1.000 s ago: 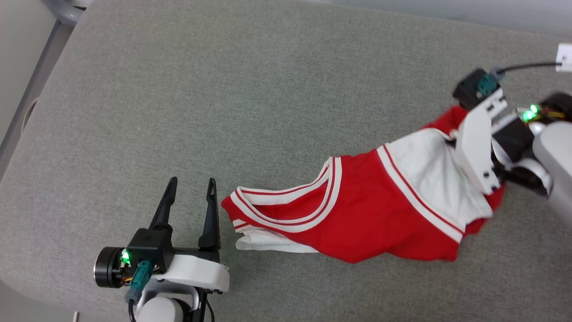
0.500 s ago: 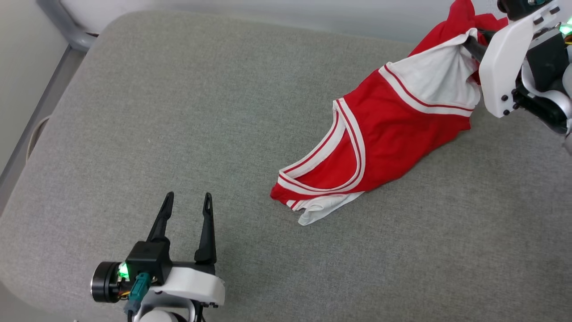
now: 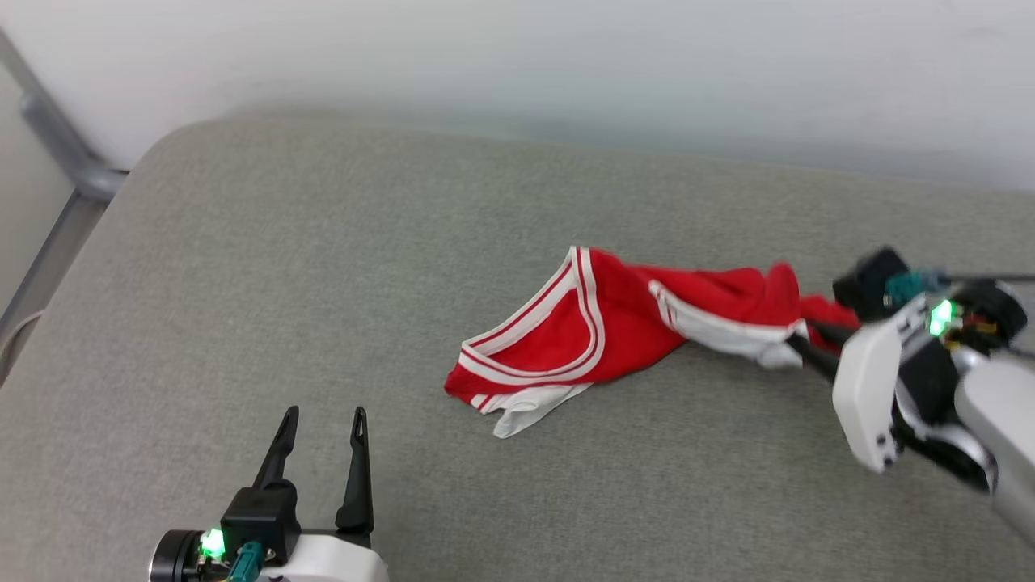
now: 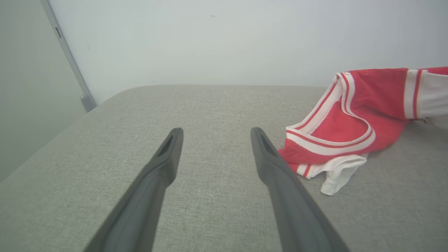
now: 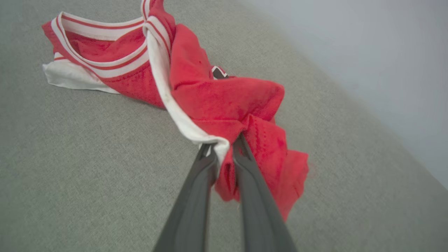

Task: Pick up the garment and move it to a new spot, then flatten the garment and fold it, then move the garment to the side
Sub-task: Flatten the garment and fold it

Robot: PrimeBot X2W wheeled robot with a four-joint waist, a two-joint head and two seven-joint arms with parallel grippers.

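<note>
The garment (image 3: 614, 327), a red jersey with white panels and red-white striped trim, lies bunched on the grey cushion, its neckline end toward the left. My right gripper (image 3: 796, 347) is shut on a fold at its right end; in the right wrist view the fingers (image 5: 241, 164) pinch red and white fabric of the garment (image 5: 224, 98). My left gripper (image 3: 322, 416) stands open near the front left, apart from the cloth, nothing between its fingers. In the left wrist view the garment (image 4: 353, 119) lies to the right of the open left gripper (image 4: 213, 131).
The grey cushion (image 3: 323, 259) spreads wide, with a rounded corner at the back left. A pale wall (image 3: 517, 65) runs behind it. A grey metal rail (image 3: 57, 162) stands by the left edge.
The head camera has tilted, bringing the wall into view. My right gripper lifted the garment's right end, still holds it raised, and the cloth now lies more bunched and stretched sideways.
</note>
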